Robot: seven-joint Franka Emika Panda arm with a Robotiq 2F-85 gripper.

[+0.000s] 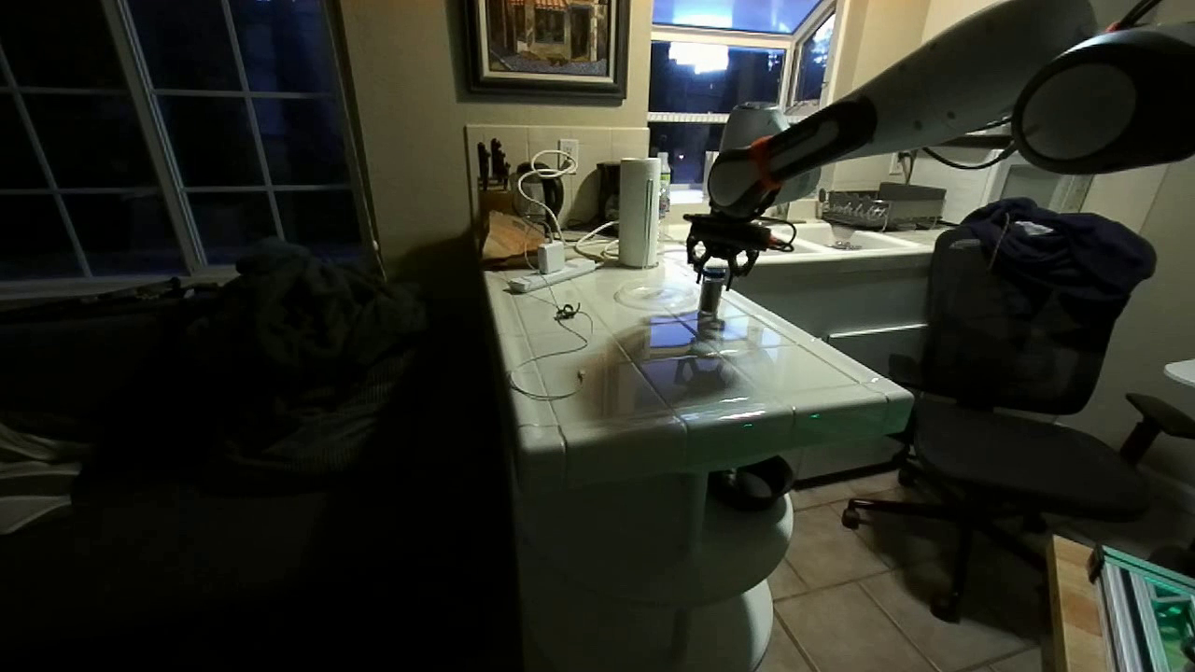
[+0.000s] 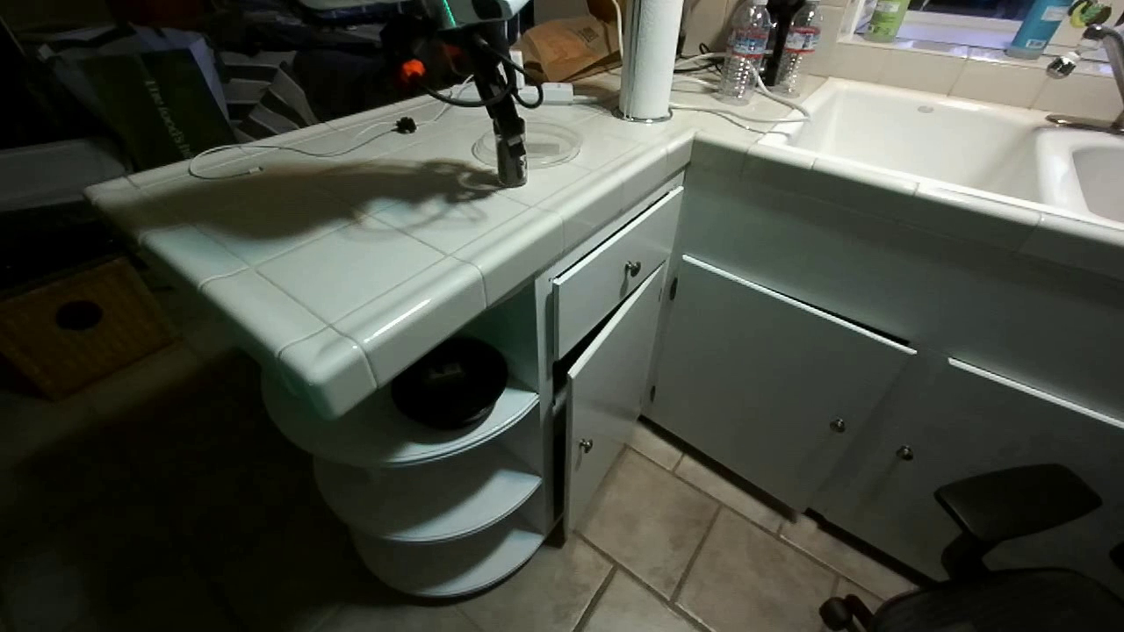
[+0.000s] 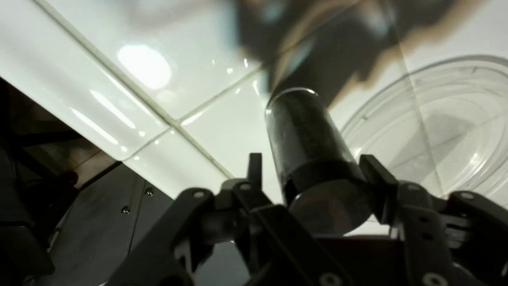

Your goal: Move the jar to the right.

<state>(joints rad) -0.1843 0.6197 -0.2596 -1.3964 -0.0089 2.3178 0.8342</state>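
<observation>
In the wrist view the top of the jar is blurry, and the dish is cut off on the right.

The arm is showing smooth, rounded, pale-grey casings, while a bulky black joint is bearing a big greyish disc. Near the wrist, an orange band is ringing a dark section. Thin black cables are looping beside the end effector, whose black linkages are looking angular and chunky; small metallic screw heads are dotting them, and its black fingertips are showing straight, blocky outlines
</observation>
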